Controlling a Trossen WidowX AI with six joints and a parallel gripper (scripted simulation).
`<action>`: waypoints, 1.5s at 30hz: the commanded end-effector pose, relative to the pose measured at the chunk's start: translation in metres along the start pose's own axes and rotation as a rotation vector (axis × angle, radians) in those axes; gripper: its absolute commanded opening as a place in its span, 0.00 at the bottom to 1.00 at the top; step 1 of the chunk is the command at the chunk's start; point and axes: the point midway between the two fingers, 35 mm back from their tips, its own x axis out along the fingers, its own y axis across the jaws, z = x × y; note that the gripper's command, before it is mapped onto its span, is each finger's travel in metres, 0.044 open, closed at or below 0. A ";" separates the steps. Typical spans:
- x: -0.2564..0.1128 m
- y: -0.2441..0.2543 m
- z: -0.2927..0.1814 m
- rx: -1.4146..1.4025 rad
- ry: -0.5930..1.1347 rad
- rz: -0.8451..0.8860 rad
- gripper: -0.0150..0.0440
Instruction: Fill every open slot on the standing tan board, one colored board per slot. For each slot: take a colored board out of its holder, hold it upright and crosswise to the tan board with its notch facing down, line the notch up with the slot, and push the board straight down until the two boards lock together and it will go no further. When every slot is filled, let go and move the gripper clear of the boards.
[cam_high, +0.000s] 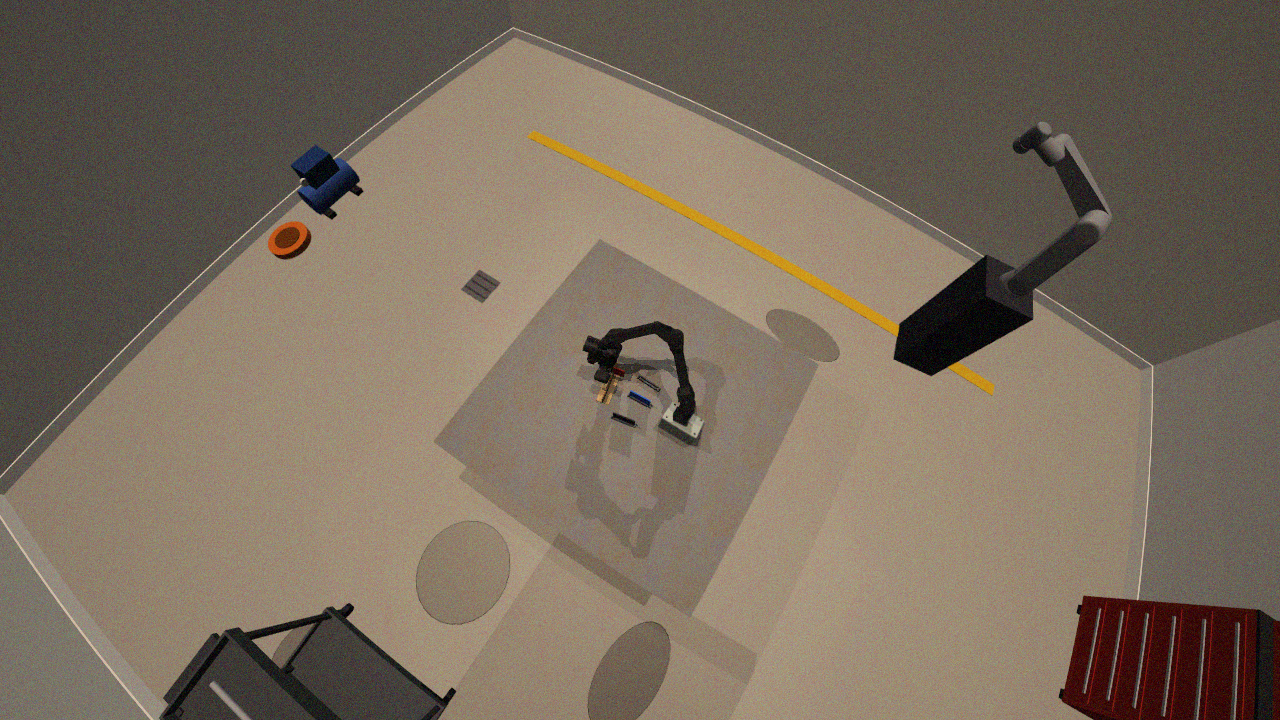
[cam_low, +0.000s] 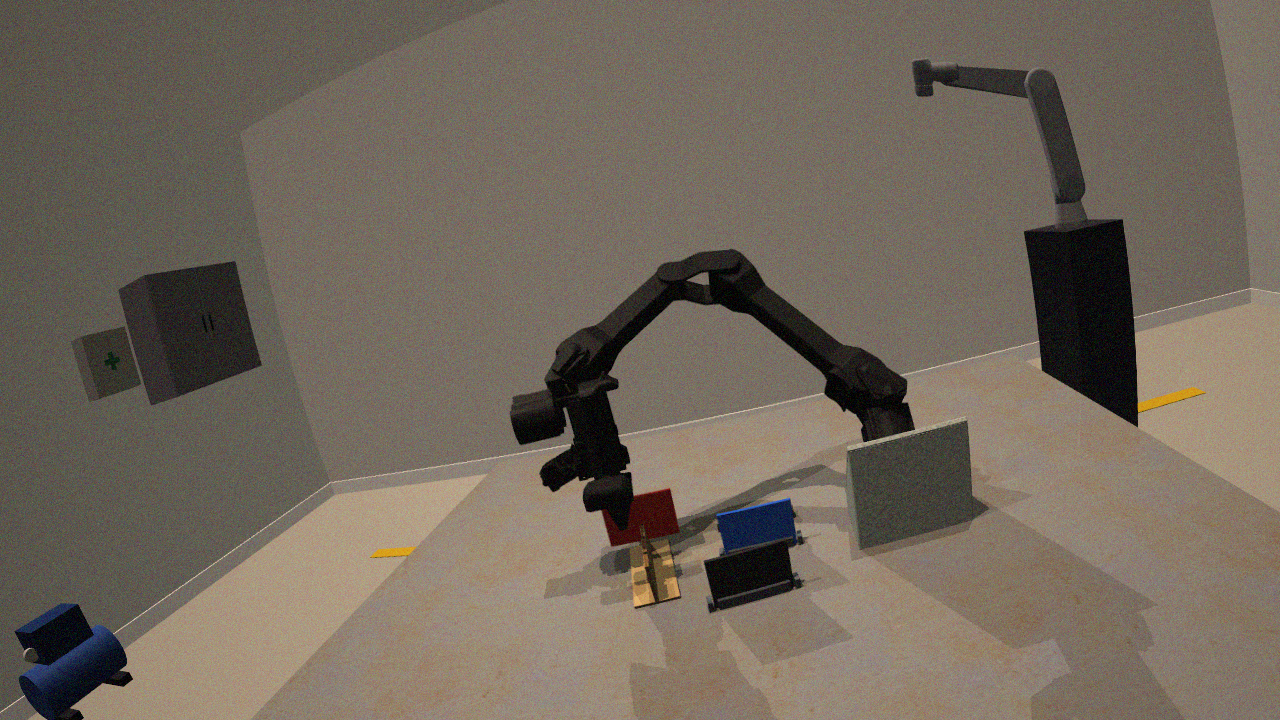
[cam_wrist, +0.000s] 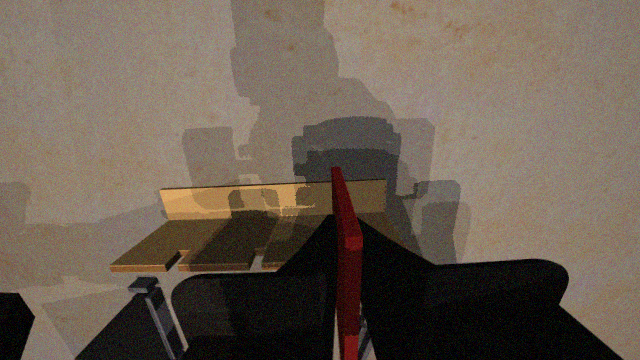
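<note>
Red board stands upright between the hand's fingers.

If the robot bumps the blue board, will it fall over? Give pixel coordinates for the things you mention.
The blue board (cam_high: 640, 399) (cam_low: 756, 525) looks thin and stands on its long edge, so a push on its wide face might tip it. Its holder (cam_low: 800, 538) probably steadies it near the bottom, though. It looks flat and straight, so I'd guess it's stiff, not floppy.

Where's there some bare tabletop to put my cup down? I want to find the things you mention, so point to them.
Beyond the black board (cam_high: 623, 418) (cam_low: 750, 573), away from the blue board (cam_high: 639, 399) (cam_low: 757, 526), there's a broad shadowed patch. It's crowded where the gripper (cam_high: 612, 370) (cam_low: 623, 521) (cam_wrist: 339, 222) holds the red board (cam_high: 618, 371) (cam_low: 655, 516) (cam_wrist: 350, 280) at the tan board (cam_high: 605, 392) (cam_low: 640, 591) (cam_wrist: 200, 240).
</note>
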 end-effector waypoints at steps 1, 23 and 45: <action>0.000 0.000 0.000 0.001 0.000 0.000 0.34; -0.076 0.001 0.000 -0.004 0.002 -0.001 0.54; -0.121 0.065 -0.130 0.090 -0.006 0.025 0.57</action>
